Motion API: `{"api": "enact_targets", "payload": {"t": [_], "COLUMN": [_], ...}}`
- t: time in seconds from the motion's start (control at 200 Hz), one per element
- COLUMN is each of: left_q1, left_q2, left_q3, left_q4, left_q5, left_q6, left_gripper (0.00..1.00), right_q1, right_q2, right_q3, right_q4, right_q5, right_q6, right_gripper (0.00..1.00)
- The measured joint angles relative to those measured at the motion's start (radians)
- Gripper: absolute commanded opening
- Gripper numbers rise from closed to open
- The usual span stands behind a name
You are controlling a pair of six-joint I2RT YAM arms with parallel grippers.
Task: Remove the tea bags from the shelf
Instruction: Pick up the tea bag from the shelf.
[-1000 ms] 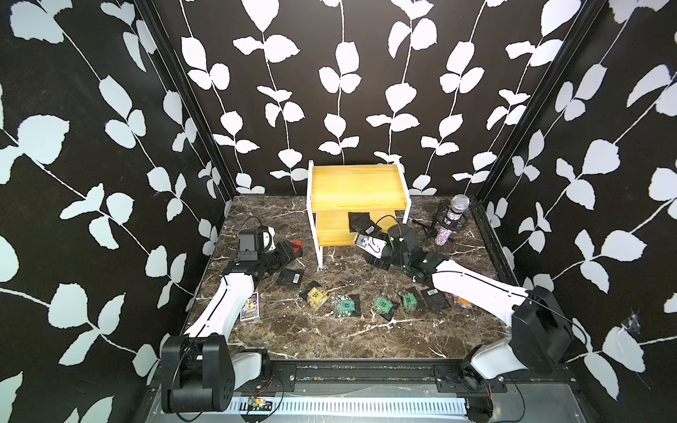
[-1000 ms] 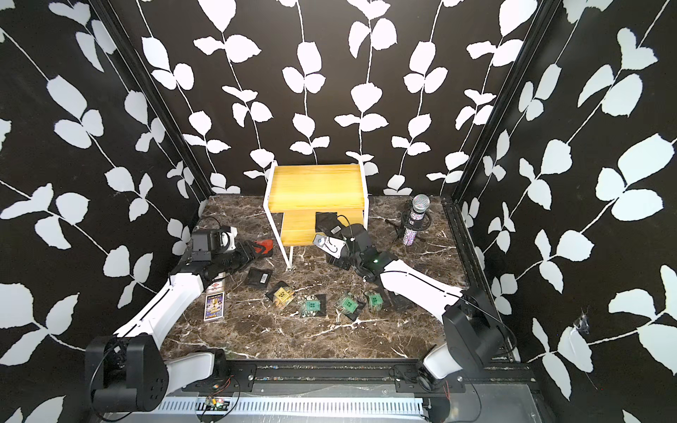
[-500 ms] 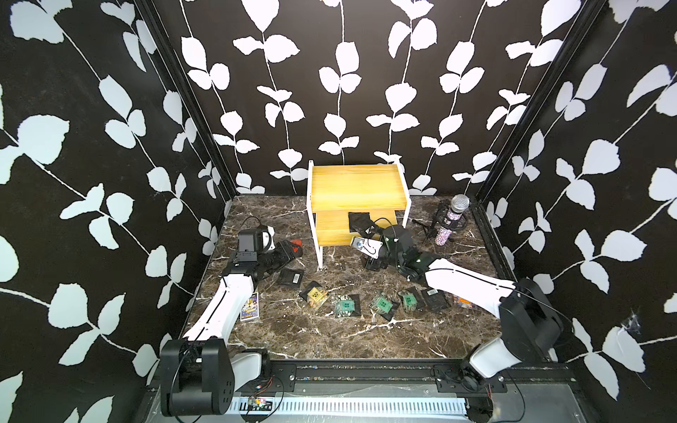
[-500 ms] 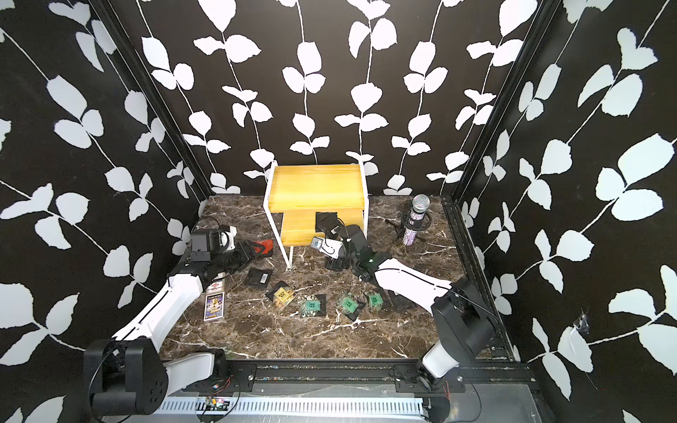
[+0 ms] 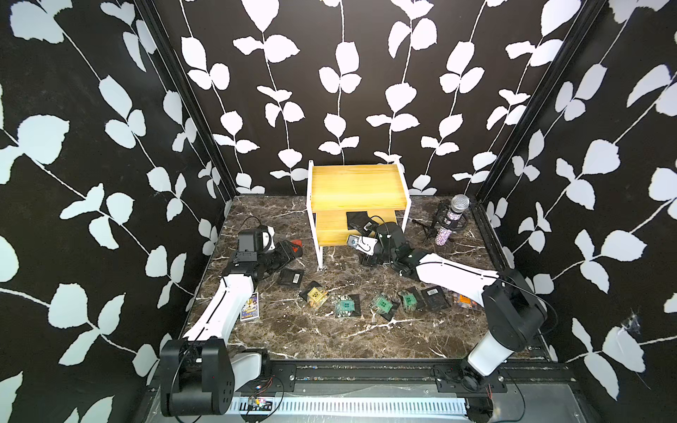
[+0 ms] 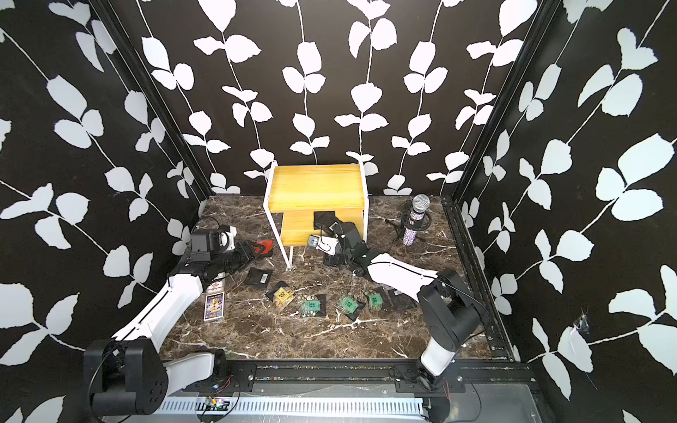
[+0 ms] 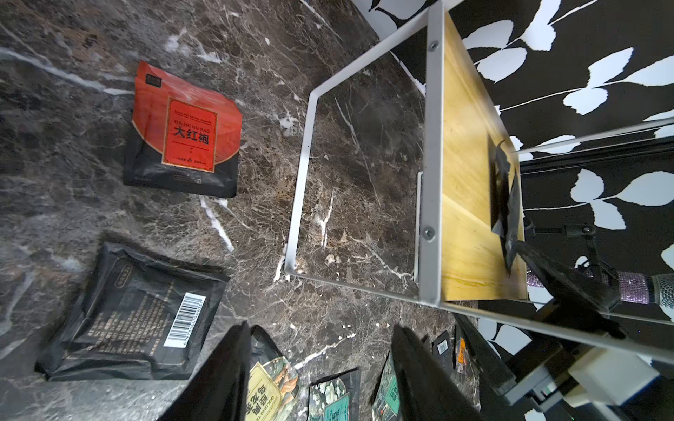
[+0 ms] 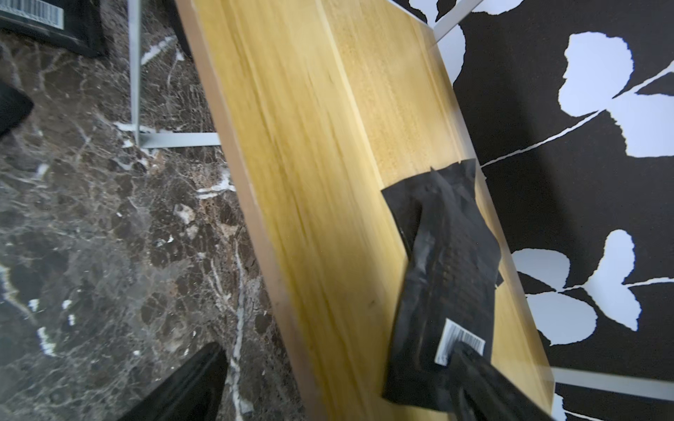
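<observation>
The shelf (image 5: 357, 186) stands at the back, its yellow boards on a white frame. Two black tea bags lie overlapping on the lower board, the top one barcode up. My right gripper (image 8: 337, 348) (image 5: 368, 227) is open across that board's front edge. One of its fingers (image 8: 474, 375) lies over the top bag's barcode corner, the other hangs over the marble. Other tea bags lie on the table: a red one (image 7: 186, 135) (image 5: 296, 243), a black one (image 7: 138, 310) (image 5: 291, 276), and yellow (image 5: 315, 293) and green (image 5: 346, 305) ones. My left gripper (image 7: 321, 339) (image 5: 291, 252) hovers open and empty near the red bag.
A glittery microphone on a small stand (image 5: 452, 219) is right of the shelf. A blue printed card (image 5: 250, 311) lies beside my left forearm. More sachets (image 5: 434, 296) lie under my right forearm. Patterned walls close in on three sides.
My right gripper has reached forward onto the lower board and opened wider around the black tea bags. The left arm has not moved.
</observation>
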Motion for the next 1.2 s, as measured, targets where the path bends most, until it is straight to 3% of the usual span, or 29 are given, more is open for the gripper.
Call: {"api": "enact_targets", "payload": {"t": [0.495,0.64,0.815,0.93,1.2], "left_q1": [0.0,0.0,0.0,0.0,0.0], "left_q2": [0.002,0.012,0.019,0.019,0.019], "left_q3": [-0.032,-0.033,-0.039,-0.04,-0.04], "left_q4": [0.009,0.029,0.041,0.045,0.045], "left_q5": [-0.001,0.0,0.0,0.0,0.0], "left_q6": [-0.005,-0.009,-0.013,-0.016,-0.016], "left_gripper": [0.56,0.56,0.56,0.57,0.56], "right_q1": [0.005,0.009,0.014,0.018,0.028], "right_q2": [-0.069,-0.127,-0.149,-0.154,-0.174], "right_q3": [-0.021,-0.052,-0.072,-0.078,-0.078], "right_q4": [-0.055,-0.089,-0.1,-0.097,-0.053], "right_q5": [-0.052,-0.061,-0.064,-0.059,-0.047], "right_q6": [0.031,0.046,0.061,0.064,0.047], "right_gripper": [0.51,0.48,0.56,0.76,0.87]}}
